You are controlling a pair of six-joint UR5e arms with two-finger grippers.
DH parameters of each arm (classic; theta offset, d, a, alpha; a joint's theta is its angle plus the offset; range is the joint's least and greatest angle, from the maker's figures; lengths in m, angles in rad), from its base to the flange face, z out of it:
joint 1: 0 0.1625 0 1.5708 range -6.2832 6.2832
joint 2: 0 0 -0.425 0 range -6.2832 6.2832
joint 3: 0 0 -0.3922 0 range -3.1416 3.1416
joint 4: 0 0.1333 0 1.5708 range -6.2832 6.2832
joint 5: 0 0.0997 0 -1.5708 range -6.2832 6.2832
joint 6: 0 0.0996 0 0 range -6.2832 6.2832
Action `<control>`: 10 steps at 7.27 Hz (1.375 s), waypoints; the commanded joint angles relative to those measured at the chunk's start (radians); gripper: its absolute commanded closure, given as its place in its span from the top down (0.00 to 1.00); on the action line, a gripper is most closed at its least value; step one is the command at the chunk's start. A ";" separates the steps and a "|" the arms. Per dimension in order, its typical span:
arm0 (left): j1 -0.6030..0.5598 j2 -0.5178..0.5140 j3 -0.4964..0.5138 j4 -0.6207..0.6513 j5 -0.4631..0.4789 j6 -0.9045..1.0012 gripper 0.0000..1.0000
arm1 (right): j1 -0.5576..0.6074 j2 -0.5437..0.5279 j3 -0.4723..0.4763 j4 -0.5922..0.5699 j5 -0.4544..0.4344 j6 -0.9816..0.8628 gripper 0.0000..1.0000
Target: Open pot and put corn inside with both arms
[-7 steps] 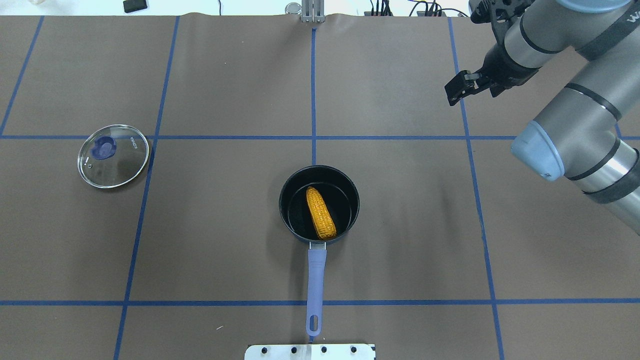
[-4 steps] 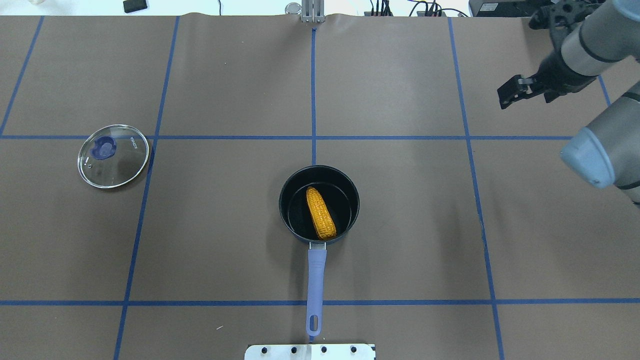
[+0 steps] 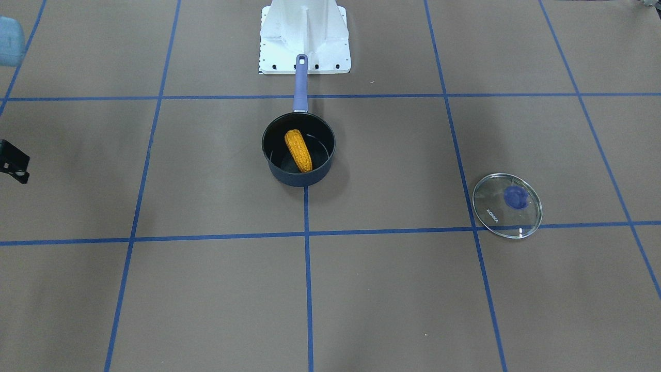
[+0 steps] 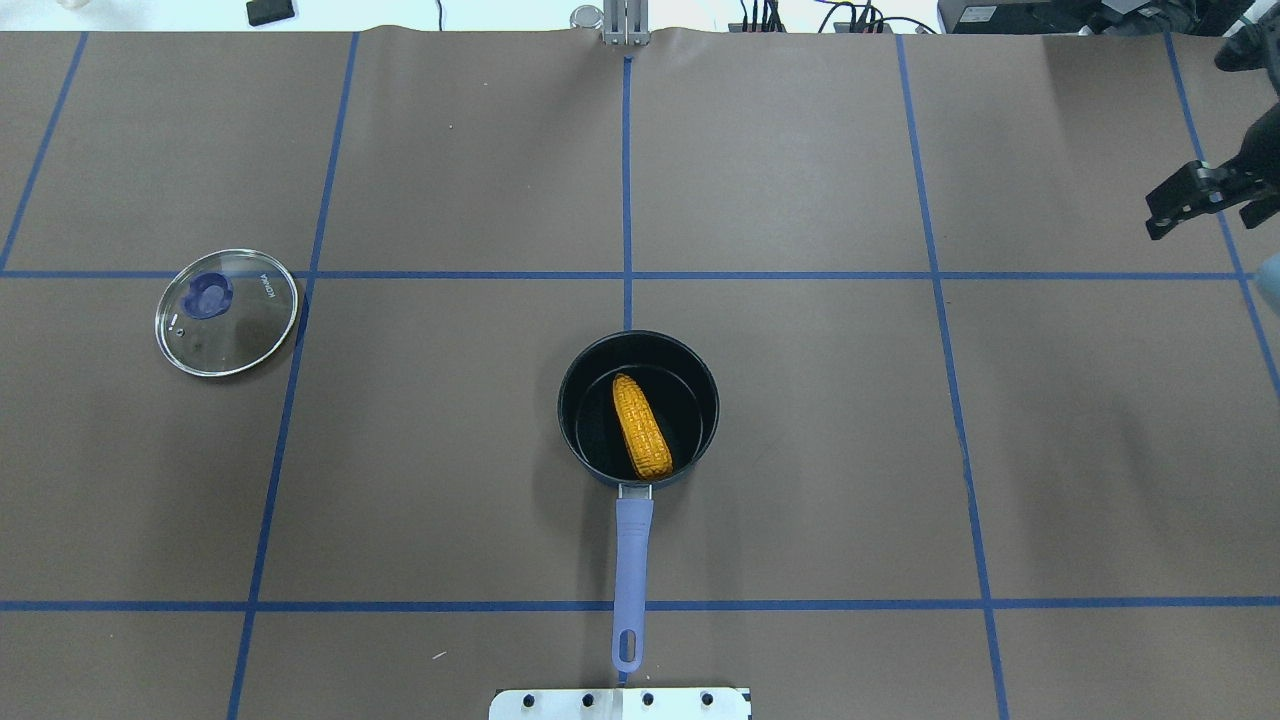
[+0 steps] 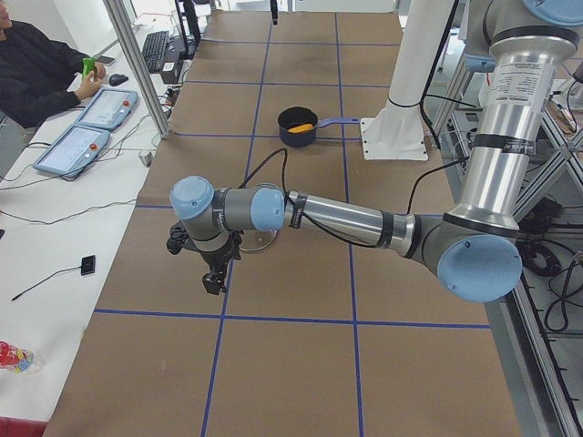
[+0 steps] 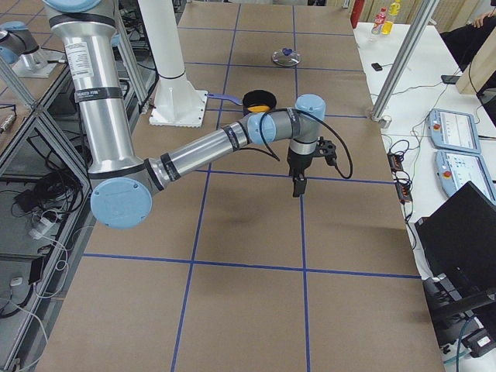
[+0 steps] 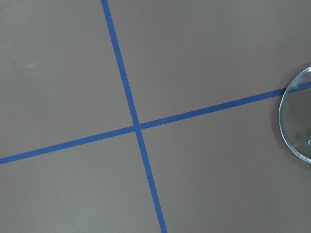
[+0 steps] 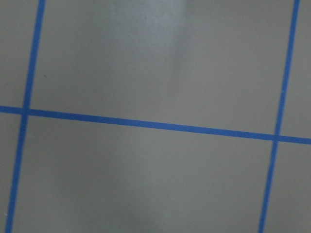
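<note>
The dark navy pot (image 4: 700, 400) stands uncovered mid-table, its purple-blue handle (image 4: 632, 560) pointing at the robot base. The yellow corn (image 4: 640, 428) lies inside it, also seen in the front view (image 3: 298, 150). My right gripper (image 4: 1165, 215) hangs empty over the mat at the far right edge, well away from the pot, and its fingers are apart. My left gripper (image 5: 214, 278) shows only in the exterior left view, above the mat beside the lid; it is open.
The round glass lid (image 4: 227, 312) with its blue knob lies flat on the mat to the left, and its rim shows in the left wrist view (image 7: 297, 121). The white robot base plate (image 4: 620, 703) sits at the near edge behind the handle. Blue tape lines grid the brown mat.
My right arm has swung away to the right, from the upper right of the table to the view's edge. Pot, corn and lid have not moved.
</note>
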 commanded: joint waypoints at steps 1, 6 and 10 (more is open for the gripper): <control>0.000 0.005 0.004 -0.001 -0.003 0.000 0.99 | 0.124 -0.092 -0.013 -0.043 0.064 -0.103 1.00; -0.023 0.028 0.001 -0.009 -0.005 0.000 0.99 | 0.164 -0.276 -0.079 0.252 0.142 -0.038 1.00; -0.025 0.028 0.000 -0.009 -0.005 -0.003 0.99 | 0.164 -0.298 -0.142 0.414 0.142 0.015 1.00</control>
